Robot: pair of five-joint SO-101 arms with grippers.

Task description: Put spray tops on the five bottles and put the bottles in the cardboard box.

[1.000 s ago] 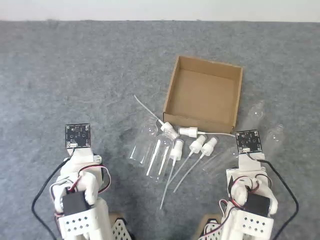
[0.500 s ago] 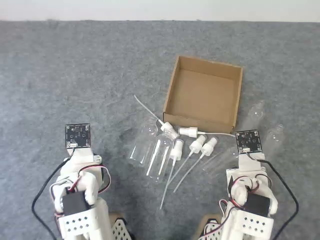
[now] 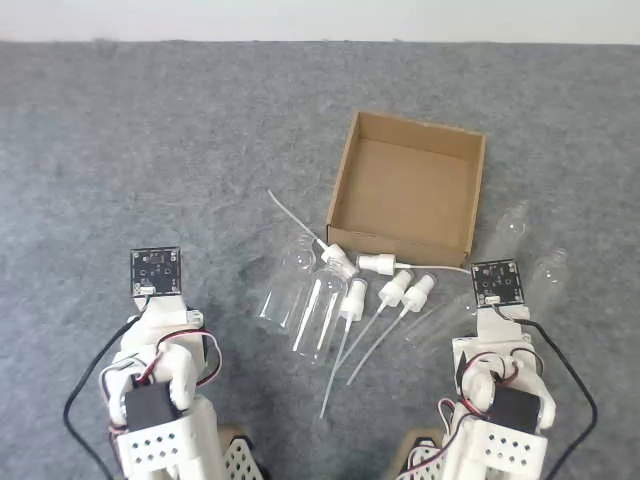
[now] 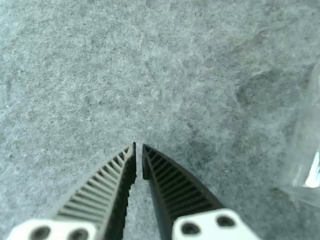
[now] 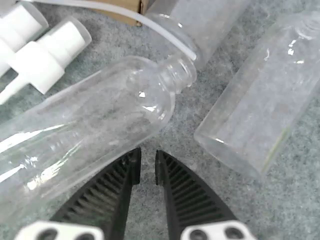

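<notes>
The open, empty cardboard box (image 3: 408, 190) sits at the back centre-right. Two clear bottles (image 3: 285, 280) (image 3: 320, 305) lie left of centre, and several white spray tops (image 3: 395, 288) with long tubes lie between them and the box. My left gripper (image 4: 138, 148) is shut over bare carpet, a bottle's edge (image 4: 307, 150) off to one side. My right gripper (image 5: 147, 155) is shut, holding nothing, just short of a lying capless bottle (image 5: 90, 130). Another bottle (image 5: 260, 105) lies beside it, and two spray tops (image 5: 45, 55) are farther off.
Grey carpet (image 3: 150, 150) covers the table. The left arm (image 3: 155, 380) and right arm (image 3: 500, 385) stand at the near edge. Two more clear bottles (image 3: 513, 222) (image 3: 548, 270) lie right of the box. One loose tube (image 3: 290, 215) points away to the back left.
</notes>
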